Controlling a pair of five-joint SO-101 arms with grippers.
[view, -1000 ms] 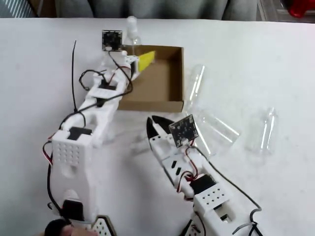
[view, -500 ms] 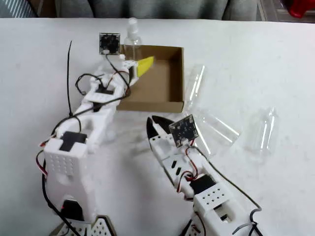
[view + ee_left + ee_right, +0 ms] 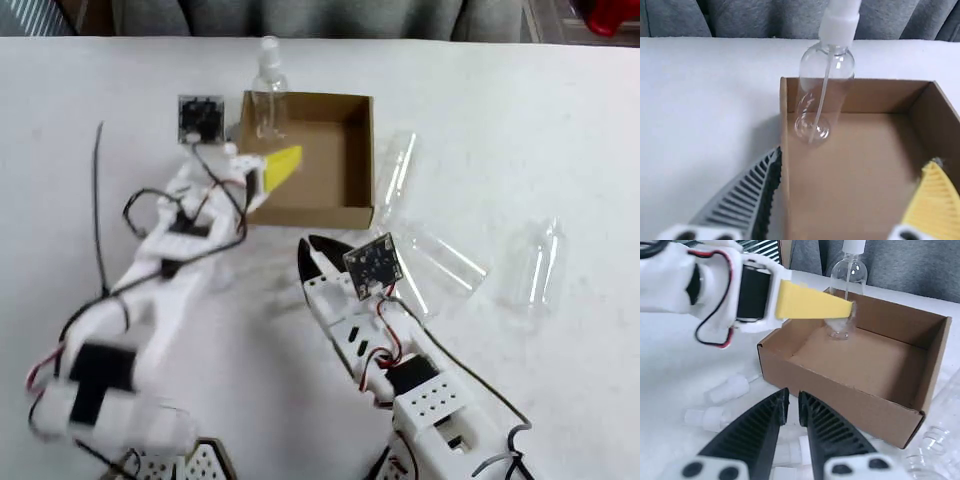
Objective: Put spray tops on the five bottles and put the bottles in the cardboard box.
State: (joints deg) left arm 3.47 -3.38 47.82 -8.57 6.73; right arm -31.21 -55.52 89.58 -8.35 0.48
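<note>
Nearest, right gripper (image 3: 792,396): fingers nearly together, empty, beside loose spray tops (image 3: 727,387). To the right, uncapped bottles (image 3: 440,262) lying flat; probably light, thin-walled, slick and apt to roll, so best pinched gently across the body. Beyond, cardboard box (image 3: 310,212), with left gripper (image 3: 855,165) spread wide astride its left wall. Farthest, capped bottle (image 3: 825,85) upright in the far-left corner.

1. The left gripper (image 3: 268,163) pulls back from the far corner of the cardboard box (image 3: 310,213) toward its near left edge, jaws spread.
2. The bottle (image 3: 268,95) with its spray top now stands free in that corner.
3. The left arm (image 3: 160,270) swings lower and farther left across the table.
</note>
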